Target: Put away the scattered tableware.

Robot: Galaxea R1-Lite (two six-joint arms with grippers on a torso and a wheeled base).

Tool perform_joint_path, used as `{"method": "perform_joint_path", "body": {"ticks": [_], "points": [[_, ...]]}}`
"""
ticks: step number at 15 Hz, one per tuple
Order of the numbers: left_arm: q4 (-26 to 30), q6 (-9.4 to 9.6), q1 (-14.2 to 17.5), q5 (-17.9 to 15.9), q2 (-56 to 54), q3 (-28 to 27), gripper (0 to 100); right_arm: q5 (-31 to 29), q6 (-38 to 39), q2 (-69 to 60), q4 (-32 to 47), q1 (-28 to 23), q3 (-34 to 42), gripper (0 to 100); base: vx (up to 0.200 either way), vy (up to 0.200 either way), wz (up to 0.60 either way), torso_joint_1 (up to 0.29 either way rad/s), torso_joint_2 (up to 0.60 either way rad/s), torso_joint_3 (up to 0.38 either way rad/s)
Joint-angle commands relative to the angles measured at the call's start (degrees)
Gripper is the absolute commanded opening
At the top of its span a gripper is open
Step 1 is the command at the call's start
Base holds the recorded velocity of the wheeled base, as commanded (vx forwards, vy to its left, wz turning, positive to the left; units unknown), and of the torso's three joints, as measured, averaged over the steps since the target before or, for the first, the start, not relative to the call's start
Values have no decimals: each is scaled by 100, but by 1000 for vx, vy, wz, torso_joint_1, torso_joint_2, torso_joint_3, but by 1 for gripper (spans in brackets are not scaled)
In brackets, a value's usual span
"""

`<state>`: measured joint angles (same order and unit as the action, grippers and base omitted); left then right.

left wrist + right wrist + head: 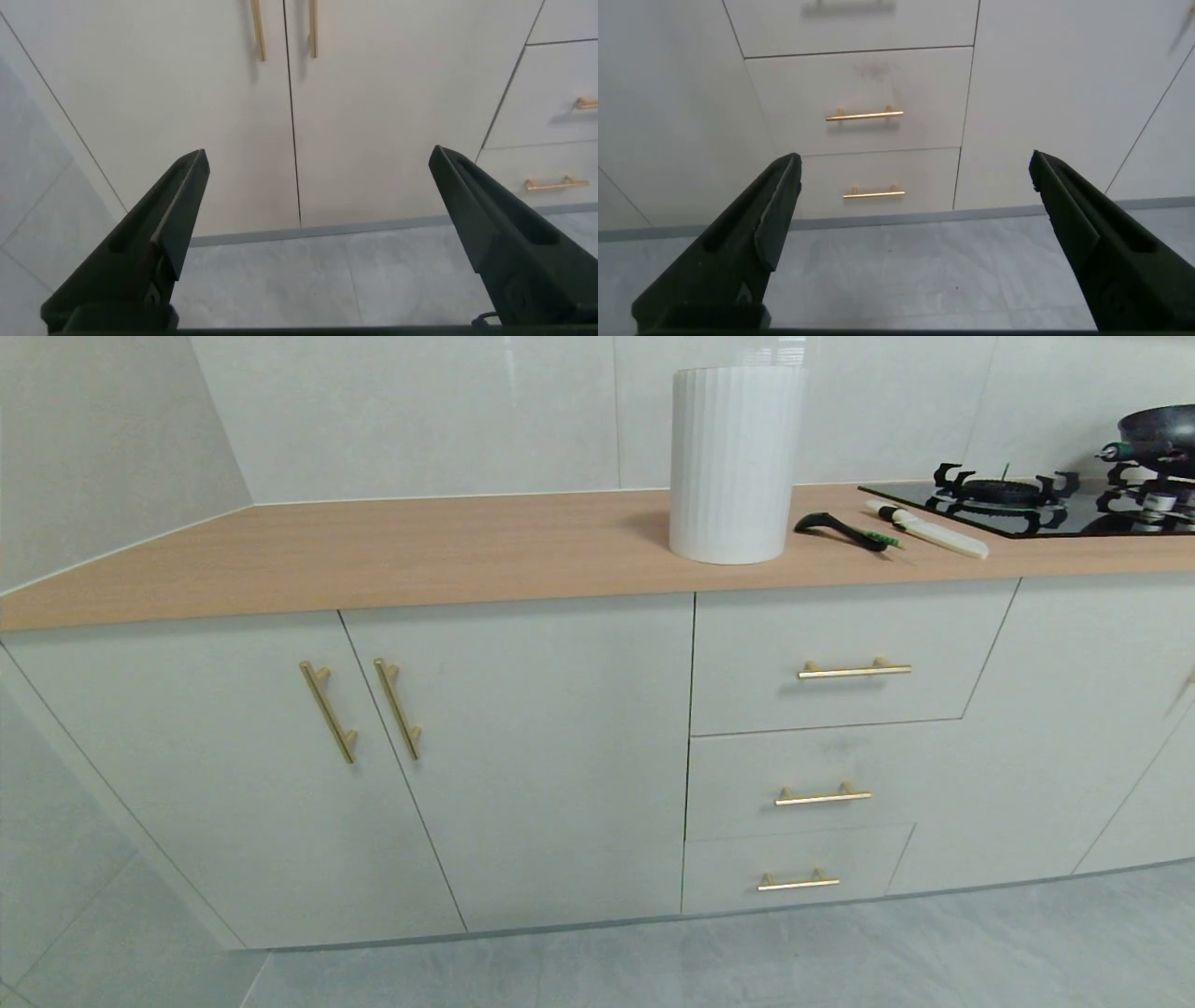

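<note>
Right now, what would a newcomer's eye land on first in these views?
The tall white canister standing on the wooden counter draws the eye first. Just to its right lie a black tool and a white knife, next to the hob. Both claws are open: the left claw faces the cabinet doors, the right claw faces the lower drawers.

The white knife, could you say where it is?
Head view, right side: the white knife lies on the wooden countertop between the black-handled utensil and the black gas hob.
</note>
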<state>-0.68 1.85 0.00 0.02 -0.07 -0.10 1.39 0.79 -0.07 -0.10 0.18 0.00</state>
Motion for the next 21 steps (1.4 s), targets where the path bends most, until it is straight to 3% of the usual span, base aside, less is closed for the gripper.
{"method": "perform_joint_path", "body": {"ticks": [1, 4, 9, 12, 21], "points": [[-2, -1, 0, 6, 7, 1, 100, 2, 0, 7, 1, -1, 0, 100, 200, 0, 0, 2, 2, 2], [-2, -10, 0, 6, 7, 1, 100, 2, 0, 7, 1, -1, 0, 100, 200, 0, 0, 4, 1, 5], [-2, -10, 0, 6, 7, 1, 100, 2, -18, 7, 1, 8, 0, 100, 0, 0, 0, 0, 0, 0], [-2, -10, 0, 6, 7, 1, 100, 2, -18, 7, 1, -1, 0, 100, 0, 0, 600, 2, 4, 5], [-11, -18, 0, 15, 7, 1, 100, 2, -9, 7, 1, 8, 0, 100, 0, 0, 0, 0, 0, 0]]}}
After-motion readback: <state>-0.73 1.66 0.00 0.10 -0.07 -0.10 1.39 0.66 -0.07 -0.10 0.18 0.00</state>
